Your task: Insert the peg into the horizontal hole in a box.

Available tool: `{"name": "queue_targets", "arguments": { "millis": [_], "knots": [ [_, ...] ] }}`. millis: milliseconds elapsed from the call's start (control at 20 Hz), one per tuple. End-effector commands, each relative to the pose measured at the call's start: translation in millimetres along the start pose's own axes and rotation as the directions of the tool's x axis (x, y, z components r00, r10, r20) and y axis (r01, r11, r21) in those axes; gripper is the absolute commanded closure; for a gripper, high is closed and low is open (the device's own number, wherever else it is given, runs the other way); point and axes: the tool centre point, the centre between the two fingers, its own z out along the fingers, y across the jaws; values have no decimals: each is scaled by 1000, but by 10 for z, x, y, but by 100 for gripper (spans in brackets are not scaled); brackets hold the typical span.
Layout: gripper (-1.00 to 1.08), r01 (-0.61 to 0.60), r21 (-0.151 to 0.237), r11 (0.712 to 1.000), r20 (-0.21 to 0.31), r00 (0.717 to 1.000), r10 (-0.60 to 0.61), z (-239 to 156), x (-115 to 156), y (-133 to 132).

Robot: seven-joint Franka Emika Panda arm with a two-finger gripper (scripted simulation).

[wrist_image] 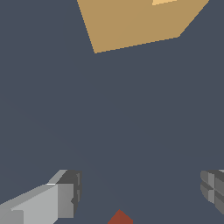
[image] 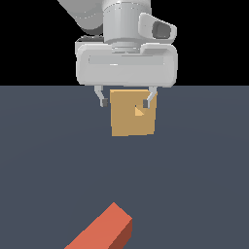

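- No text, label, brand, number or sign can be read in either view.
- The box and the peg show plain, unmarked faces.

The arm is glossy pale grey with rounded casings and a dark recessed panel on a side housing, ending in a wide, boxy end effector bearing two slim, darker grey fingers.
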Motion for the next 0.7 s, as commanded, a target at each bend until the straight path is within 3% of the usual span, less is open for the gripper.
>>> {"name": "queue_targets", "arguments": {
  "millis": [0,300,500,650],
  "knots": [
    [-92,0,0,1000,0,1000,0,0,0,0],
    [-92,-68,-3,998,1,998,68,88,-282,6],
    [-92,-185,-7,983,1,983,185,241,-771,-29],
    [-92,-304,-12,953,1,953,304,401,-1272,-128]
  ]
}}
